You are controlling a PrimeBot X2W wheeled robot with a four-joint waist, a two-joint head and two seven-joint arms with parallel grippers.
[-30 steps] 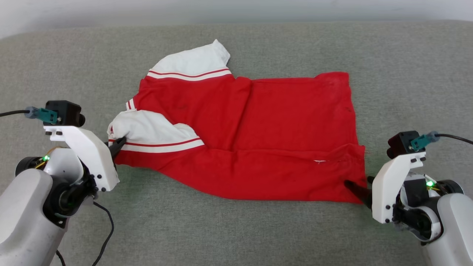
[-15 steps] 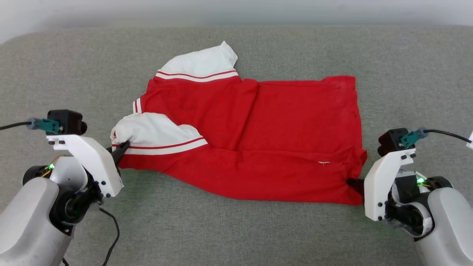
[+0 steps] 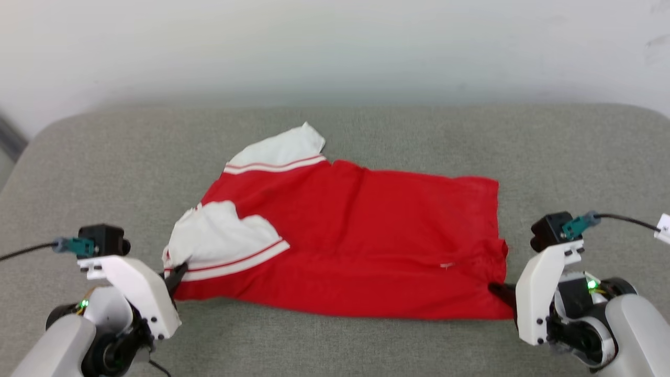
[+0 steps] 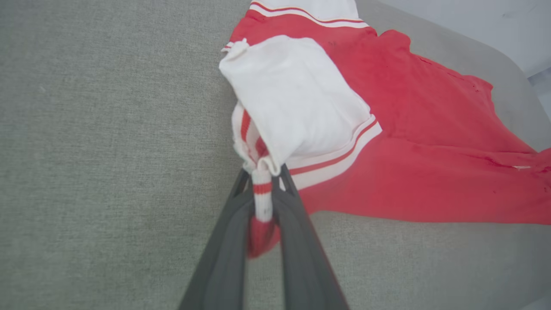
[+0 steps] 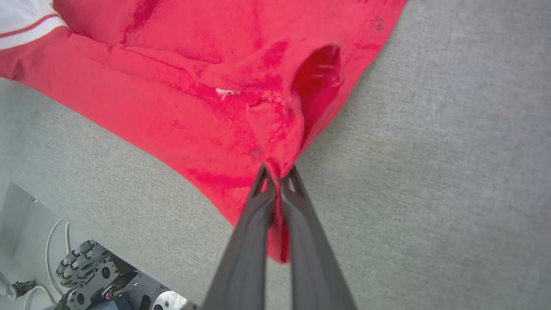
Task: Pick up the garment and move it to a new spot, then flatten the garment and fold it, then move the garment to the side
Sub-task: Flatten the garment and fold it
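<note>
You have the garment [image 3: 366, 246] in the centre of the frame, lying on the grey cushion [image 3: 104, 173]. The left end effector [image 3: 175, 275] is closed on its striped trim and the right end effector [image 3: 500, 290] on a hem corner. The fold looks only started; moving it aside is not yet done.

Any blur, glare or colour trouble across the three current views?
Head view: even light, no glare, garment slightly soft. Left wrist view: trim pinched in the left gripper blurs near the lens. Right wrist view: red looks oversaturated and blotchy by the right gripper; cushion weave is sharp.
</note>
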